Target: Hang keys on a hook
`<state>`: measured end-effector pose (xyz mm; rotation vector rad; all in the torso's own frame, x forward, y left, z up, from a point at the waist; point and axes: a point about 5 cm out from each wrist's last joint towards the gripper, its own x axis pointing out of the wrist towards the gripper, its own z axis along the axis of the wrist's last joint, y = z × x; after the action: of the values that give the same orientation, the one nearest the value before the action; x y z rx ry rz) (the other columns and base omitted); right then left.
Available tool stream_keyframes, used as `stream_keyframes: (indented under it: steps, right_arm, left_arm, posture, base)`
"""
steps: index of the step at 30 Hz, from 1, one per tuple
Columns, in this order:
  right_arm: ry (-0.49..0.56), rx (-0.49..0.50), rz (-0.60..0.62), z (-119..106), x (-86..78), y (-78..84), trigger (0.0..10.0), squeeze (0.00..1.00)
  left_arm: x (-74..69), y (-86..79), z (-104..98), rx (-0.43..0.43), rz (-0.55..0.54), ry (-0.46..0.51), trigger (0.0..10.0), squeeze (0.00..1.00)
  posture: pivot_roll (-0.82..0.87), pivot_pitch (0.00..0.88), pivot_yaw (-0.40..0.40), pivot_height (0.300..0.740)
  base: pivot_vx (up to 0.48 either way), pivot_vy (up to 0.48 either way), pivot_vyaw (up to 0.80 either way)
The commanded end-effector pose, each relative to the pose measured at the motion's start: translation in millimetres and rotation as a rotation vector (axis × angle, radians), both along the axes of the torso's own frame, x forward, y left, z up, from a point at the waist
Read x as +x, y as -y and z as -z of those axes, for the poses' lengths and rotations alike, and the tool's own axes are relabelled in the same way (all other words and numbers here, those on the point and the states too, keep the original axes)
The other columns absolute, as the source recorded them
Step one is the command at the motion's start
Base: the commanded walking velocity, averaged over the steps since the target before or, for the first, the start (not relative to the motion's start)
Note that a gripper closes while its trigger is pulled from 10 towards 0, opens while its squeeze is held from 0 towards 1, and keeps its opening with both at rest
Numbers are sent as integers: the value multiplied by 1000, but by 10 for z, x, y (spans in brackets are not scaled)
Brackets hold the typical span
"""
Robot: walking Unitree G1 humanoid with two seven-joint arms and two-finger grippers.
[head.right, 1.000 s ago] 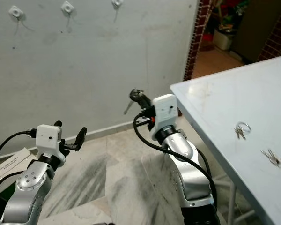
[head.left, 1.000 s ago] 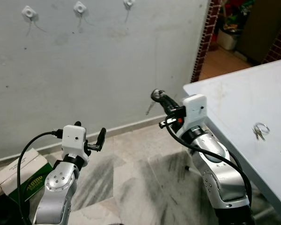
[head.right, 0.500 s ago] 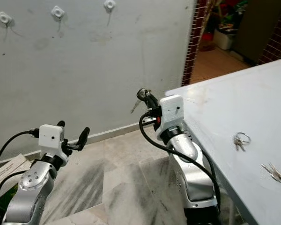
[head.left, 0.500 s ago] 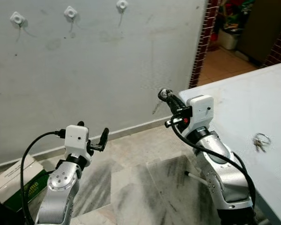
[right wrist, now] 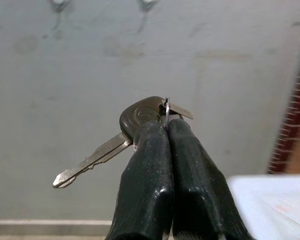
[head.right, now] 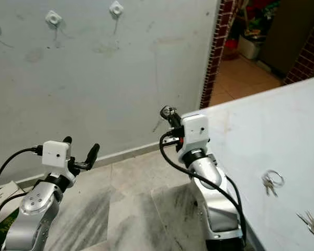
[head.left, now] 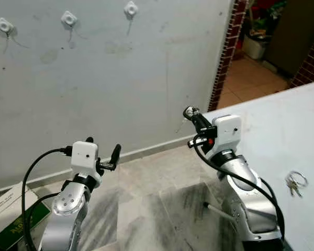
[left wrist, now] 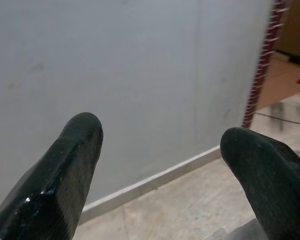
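The right hand [right wrist: 166,131] was squeezed tight on the keys [right wrist: 121,136], well below the hooks [head.left: 130,9]. The left hand [left wrist: 160,150] was wide open, holding nothing. Next, I think, the keys must go up to a hook.

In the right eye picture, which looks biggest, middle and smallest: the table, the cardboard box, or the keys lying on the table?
Largest to smallest, as they look:
1. table
2. box, though it is cut off at the picture's edge
3. keys

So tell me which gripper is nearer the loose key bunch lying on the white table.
Right. The right gripper, shut on a dark-headed key, hangs beside the table holding the bunch; the left gripper is across the floor.
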<state>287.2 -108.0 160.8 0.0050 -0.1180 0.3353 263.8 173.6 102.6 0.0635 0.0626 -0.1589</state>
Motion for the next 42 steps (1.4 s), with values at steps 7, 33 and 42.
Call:
stream_keyframes:
  steps: [7,33,42]
  right_arm:
    - [24,-11,-17,-31,39,-42,10000,0]
    - [32,-19,-19,-26,52,-61,10000,0]
    - [36,-18,-21,-34,62,-64,10000,0]
  left_arm:
    - [-2,-48,-25,1,-10,6,10000,0]
    - [-7,-43,-21,13,-8,4,10000,0]
    - [-6,-45,-17,15,-9,0,10000,0]
  posture:
    - [35,88,34,740]
    - [35,91,33,740]
    - [35,92,32,740]
  base:
    - [351,259,0]
    - [390,112,0]
    - [424,-144,0]
